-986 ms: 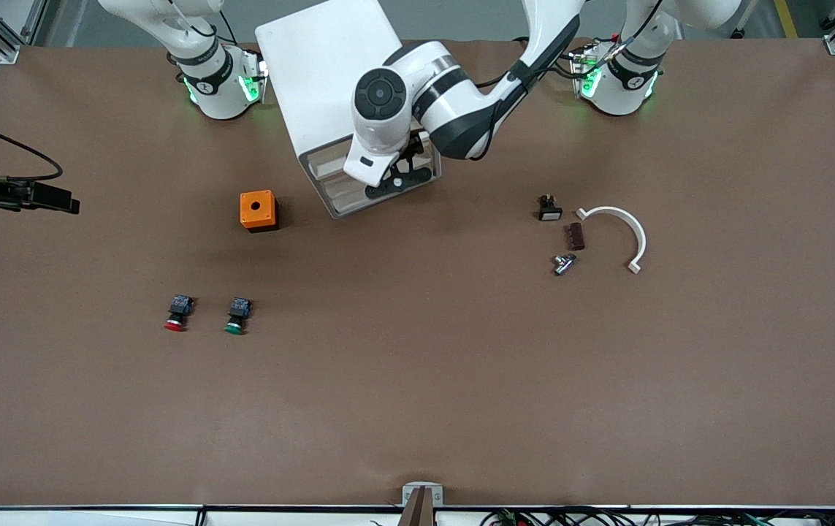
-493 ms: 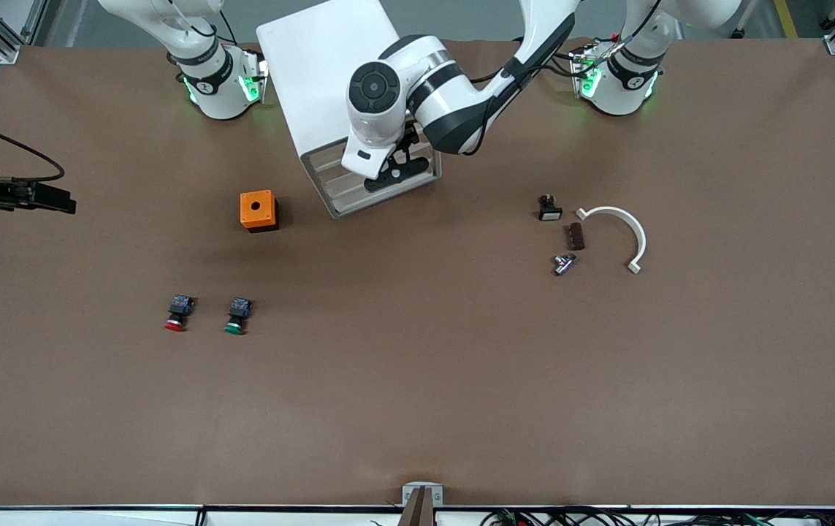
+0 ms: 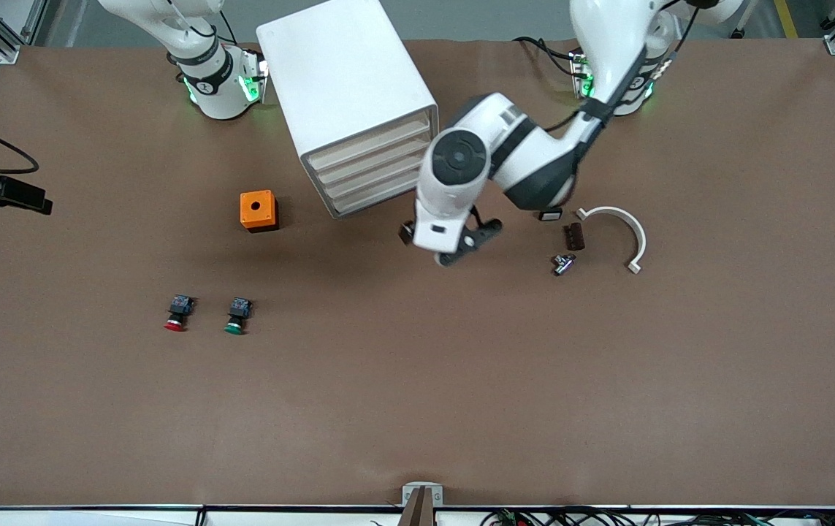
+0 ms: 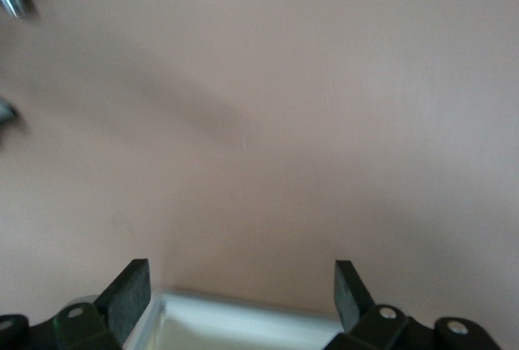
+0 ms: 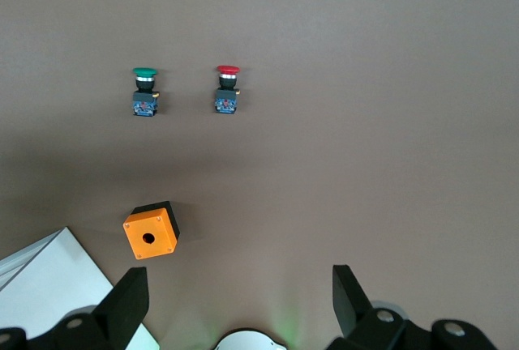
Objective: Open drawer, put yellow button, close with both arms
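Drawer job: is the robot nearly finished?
All four drawers look shut. No yellow button shows on the table, only a red button and a green button, so it is probably inside. The left gripper hangs open and empty beside the cabinet; the right gripper is open too. Little seems left.

box (image 3: 258, 210) beside cabinet (image 3: 348, 102); two buttons (image 3: 177, 313) (side by side) nearer camera.

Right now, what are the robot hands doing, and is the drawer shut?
Left gripper open, empty, over bare table by the cabinet. Right gripper open, waiting high. All drawers look shut. No yellow button visible.
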Robot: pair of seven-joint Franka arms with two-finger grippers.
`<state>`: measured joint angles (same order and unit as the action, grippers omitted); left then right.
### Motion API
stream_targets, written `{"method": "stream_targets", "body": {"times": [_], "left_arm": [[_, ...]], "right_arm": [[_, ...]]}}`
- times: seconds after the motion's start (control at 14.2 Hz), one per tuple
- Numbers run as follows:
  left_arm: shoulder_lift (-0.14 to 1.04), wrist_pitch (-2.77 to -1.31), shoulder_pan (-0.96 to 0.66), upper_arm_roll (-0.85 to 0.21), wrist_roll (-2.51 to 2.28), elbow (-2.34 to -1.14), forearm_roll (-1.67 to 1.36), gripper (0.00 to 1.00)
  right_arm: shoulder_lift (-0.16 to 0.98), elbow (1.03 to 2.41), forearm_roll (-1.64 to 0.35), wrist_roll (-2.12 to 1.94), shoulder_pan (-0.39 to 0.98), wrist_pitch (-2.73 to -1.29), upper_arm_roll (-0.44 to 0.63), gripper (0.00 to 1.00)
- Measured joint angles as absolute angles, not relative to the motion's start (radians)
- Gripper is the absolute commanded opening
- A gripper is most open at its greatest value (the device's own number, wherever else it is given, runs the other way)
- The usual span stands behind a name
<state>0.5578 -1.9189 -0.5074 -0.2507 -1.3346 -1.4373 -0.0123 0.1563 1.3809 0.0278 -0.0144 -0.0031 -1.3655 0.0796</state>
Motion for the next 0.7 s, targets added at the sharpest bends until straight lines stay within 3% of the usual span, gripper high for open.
{"method": "stream_targets", "body": {"times": [0.7], "left_arm": [[0.432, -1.897, -0.129, -0.250, -0.989, -1.411, 0.097, 1.00]], "right_arm": [[0.035, 1.427, -0.020, -0.014, -0.028, -1.336, 0.079, 1.00]]}}
